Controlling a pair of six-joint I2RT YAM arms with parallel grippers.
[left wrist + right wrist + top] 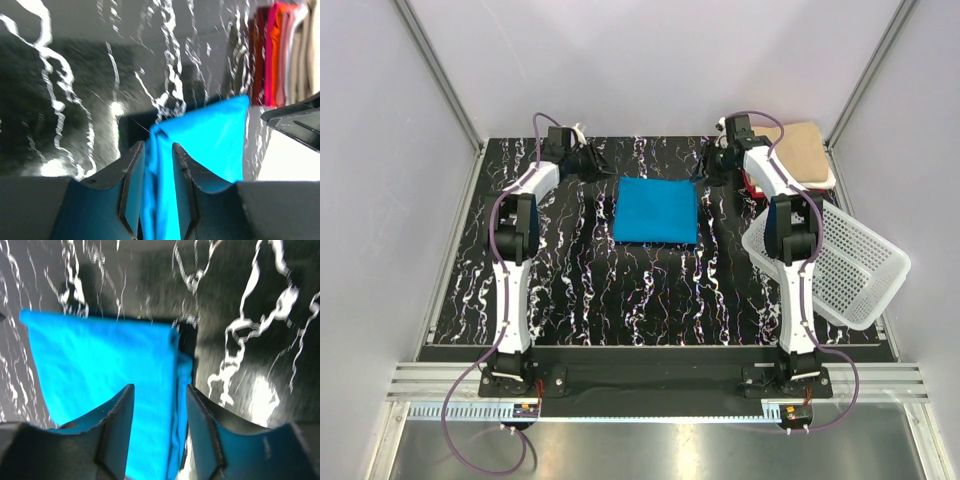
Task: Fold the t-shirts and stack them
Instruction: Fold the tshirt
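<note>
Now the turquoise tee [656,210] lies in the middle of the table [570,280], folded to a nearly square shape and flat. The left gripper [598,165] is at its far left corner and the right gripper [712,168] at its far right corner, both low to the surface.

On the left wrist camera, the left gripper [155,147] has its jaws close together, with a bunched edge of the turquoise tee [220,135] showing in the narrow gap. I cannot tell if they really pinch it. On the right wrist camera, the right gripper [159,390] has a somewhat wider gap over the folded edge of the turquoise tee [100,360]. Here too I cannot say whether it grips or only straddles.

I judge that folding of this tee is almost finished and the step in hand is at its far edge: either one more fold or the transfer. The stack of folded tees [805,148], tan one on top, waits at the far right corner, just behind the white basket [850,270].

For the next move both grippers need a sure hold on the corners and must lift together, evenly, so the layers do not open.
</note>
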